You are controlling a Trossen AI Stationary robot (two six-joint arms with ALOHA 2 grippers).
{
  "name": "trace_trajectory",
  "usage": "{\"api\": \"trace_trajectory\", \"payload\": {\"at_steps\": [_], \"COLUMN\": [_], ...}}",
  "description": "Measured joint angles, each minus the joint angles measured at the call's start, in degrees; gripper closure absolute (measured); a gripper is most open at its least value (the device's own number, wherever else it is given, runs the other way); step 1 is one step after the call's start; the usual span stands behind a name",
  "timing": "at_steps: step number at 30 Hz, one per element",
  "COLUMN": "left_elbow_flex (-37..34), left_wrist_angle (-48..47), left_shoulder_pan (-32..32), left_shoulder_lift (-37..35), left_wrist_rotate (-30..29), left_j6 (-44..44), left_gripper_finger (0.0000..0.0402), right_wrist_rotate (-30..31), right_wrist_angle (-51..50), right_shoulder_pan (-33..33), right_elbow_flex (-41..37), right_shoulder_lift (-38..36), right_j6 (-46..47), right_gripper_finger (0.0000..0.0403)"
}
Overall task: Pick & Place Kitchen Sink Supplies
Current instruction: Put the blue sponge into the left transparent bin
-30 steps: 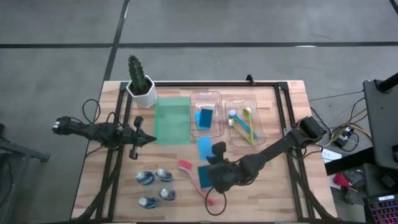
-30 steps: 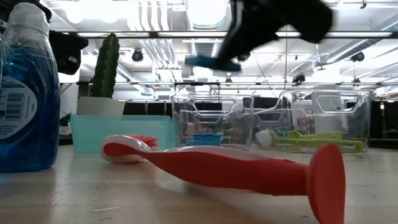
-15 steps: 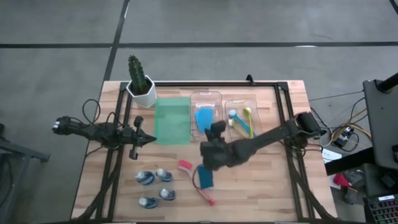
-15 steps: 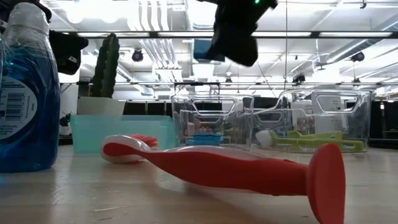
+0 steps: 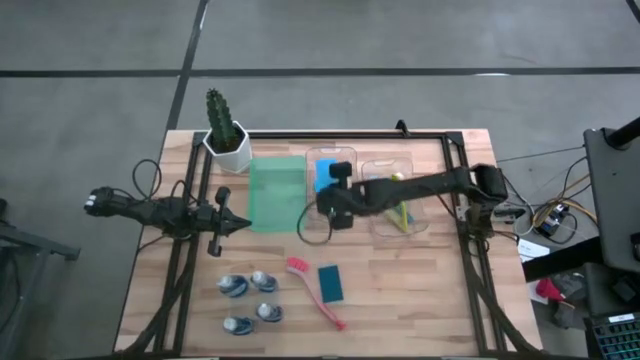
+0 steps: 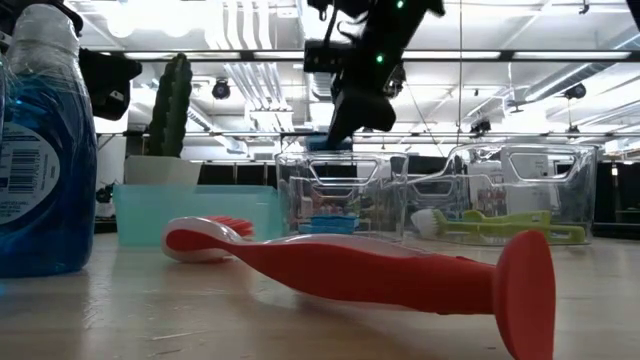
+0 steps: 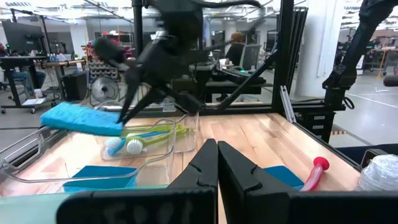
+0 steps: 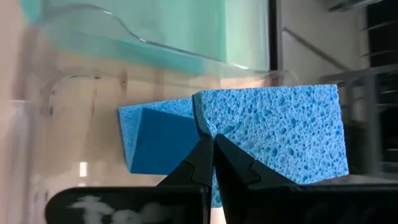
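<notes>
High view looks straight down on the whole table (image 5: 420, 300); low view sits at tabletop level facing the room; both wrist views look closely forward, sharing the clear trays (image 5: 331, 160)

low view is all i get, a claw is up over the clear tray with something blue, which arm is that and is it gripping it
Observer: That is the right claw. Its wrist camera shows it shut on a blue sponge.
Operator: is it really over the tray or just in front of it
Observer: From above, it hangs over the middle clear tray, and a second sponge lies inside, right under the held one.
Operator: any sponges left out
Observer: Yes, a third sponge lies flat on the table, just right of the pink brush.
</notes>
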Motion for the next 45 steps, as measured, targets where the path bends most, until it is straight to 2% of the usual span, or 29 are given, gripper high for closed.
{"api": "trace_trajectory", "payload": {"at_steps": [7, 18, 22, 45], "left_elbow_flex": [0.00, 0.00, 0.00, 0.00], "left_wrist_angle": [0.00, 0.00, 0.00, 0.00], "left_shoulder_pan": [0.00, 0.00, 0.00, 0.00], "left_shoulder_lift": [0.00, 0.00, 0.00, 0.00], "left_wrist_rotate": [0.00, 0.00, -0.01, 0.00], "left_j6": [0.00, -0.01, -0.02, -0.02], "left_gripper_finger": [0.0399, 0.0399, 0.0399, 0.0399], "right_wrist_rotate": [-13.17, -18.99, -21.21, -21.50], "right_wrist_angle": [0.42, 1.44, 5.87, 17.26], "right_shoulder_pan": [-7.04, -10.86, -10.82, -13.30], "right_elbow_flex": [0.00, -0.32, -2.10, -10.69], "right_shoulder_lift": [0.01, 0.06, 0.13, 0.19], "right_j6": [3.00, 3.89, 4.01, 3.49], "right_gripper_finger": [0.0394, 0.0394, 0.0394, 0.0394]}}
